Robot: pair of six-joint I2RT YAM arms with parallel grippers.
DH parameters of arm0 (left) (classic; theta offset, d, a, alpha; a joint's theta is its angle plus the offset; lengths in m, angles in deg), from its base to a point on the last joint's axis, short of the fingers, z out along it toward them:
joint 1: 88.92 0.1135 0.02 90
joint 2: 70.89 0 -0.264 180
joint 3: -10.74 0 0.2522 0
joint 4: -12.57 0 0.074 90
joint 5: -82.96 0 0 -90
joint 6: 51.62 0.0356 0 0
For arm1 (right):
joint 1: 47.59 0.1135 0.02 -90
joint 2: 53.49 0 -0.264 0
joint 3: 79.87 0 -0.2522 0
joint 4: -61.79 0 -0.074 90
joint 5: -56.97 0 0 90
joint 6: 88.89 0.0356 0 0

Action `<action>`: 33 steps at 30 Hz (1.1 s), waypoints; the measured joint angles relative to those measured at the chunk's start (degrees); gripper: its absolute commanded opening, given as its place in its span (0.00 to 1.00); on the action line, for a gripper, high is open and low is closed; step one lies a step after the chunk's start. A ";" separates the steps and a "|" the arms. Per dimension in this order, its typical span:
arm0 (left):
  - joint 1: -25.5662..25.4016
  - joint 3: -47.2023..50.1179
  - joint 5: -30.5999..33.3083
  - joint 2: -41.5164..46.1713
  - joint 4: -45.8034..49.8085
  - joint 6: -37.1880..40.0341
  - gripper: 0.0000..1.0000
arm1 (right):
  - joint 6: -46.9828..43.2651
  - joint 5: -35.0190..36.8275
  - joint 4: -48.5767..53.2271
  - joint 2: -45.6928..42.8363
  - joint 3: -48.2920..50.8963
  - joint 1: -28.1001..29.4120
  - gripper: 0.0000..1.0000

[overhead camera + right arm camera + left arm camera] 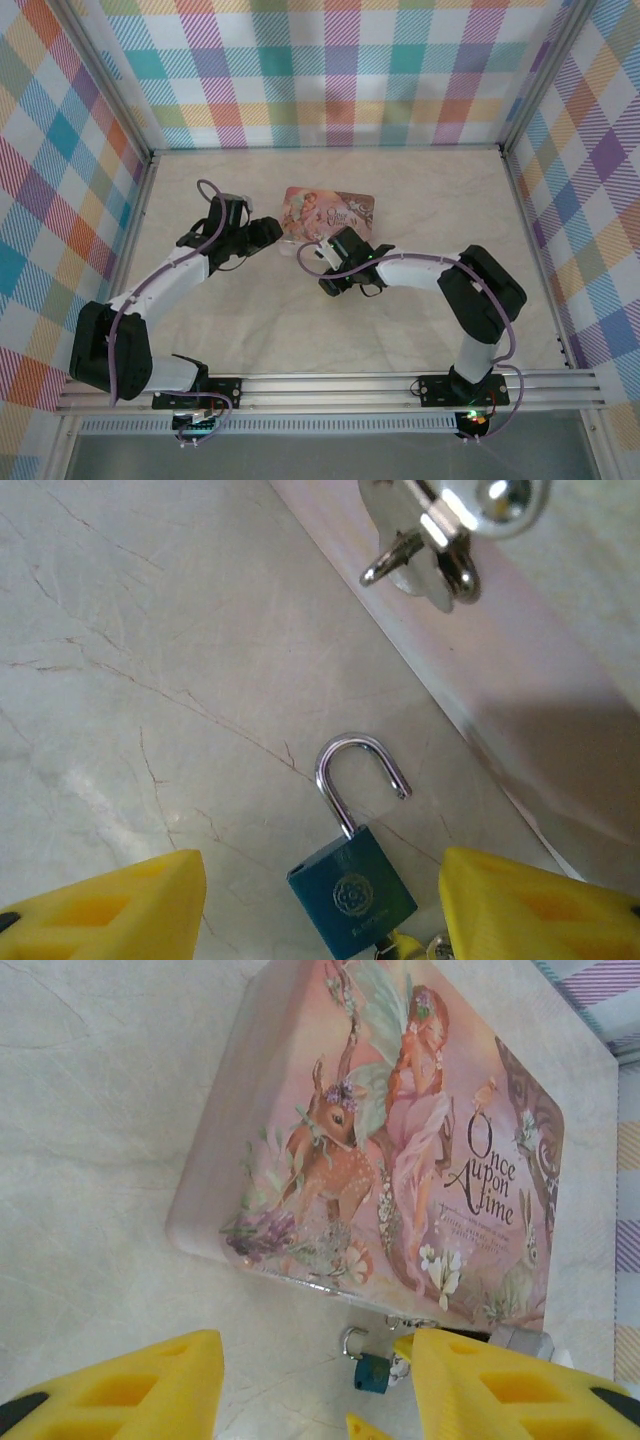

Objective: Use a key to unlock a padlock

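Padlock (352, 892) lies centred between the wide-spread, empty fingers of your right gripper (320, 875), the nearer one, long axis roughly straight ahead, open shackle pointing toward the tin (560, 730)

A small teal-blue padlock (352, 902) with a silver metal shackle lies flat on the pale marbled surface (150, 680), the shackle's free end out of the body. It sits between two yellow fingers (110, 910), spread wide apart at the bottom corners. Along the upper right runs the side of a pink tin (540, 710) bearing a shiny metal clasp (440, 530), near the shackle but apart from it.
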 measured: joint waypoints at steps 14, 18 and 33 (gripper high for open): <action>0.00 1.03 0.00 0.72 2.47 0.02 0.53 | 1.36 -1.60 -0.46 1.88 0.00 -0.17 0.47; 0.00 1.14 0.00 0.72 2.47 0.02 0.53 | 2.05 -2.67 0.22 0.13 1.62 -0.17 0.44; 0.00 1.36 0.00 0.72 2.49 0.02 0.53 | 5.18 -1.79 0.04 -2.86 5.66 4.11 0.18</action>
